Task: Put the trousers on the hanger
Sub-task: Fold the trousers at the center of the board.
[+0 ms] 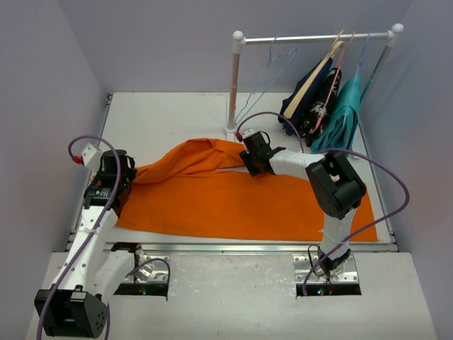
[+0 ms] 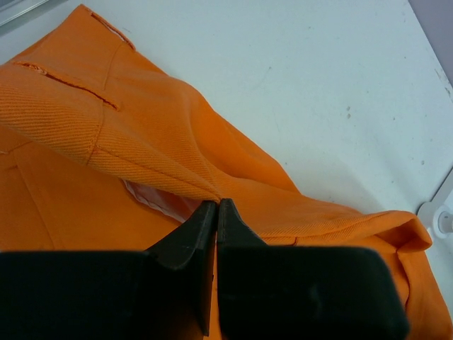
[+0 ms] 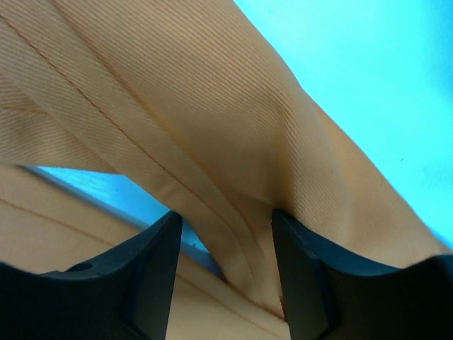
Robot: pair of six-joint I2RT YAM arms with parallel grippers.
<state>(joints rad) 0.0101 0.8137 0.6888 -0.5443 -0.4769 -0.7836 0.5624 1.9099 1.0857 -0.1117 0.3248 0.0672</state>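
The trousers [image 1: 233, 202] lie spread across the table's [image 1: 163, 113] middle. At their 9 o'clock end, the left gripper [image 2: 216, 205] is pressed together on the waist edge. At 12 o'clock, the right gripper [image 3: 225, 221] pinches a raised fold. The hanger [image 1: 265, 78] hangs on the rail [image 1: 311, 37] at 1 o'clock.

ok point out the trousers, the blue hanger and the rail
trousers [image 1: 233, 202]: top view, middle of the spread cloth
blue hanger [image 1: 272, 51]: top view, wire just below the hook
rail [image 1: 315, 37]: top view, middle of the white bar
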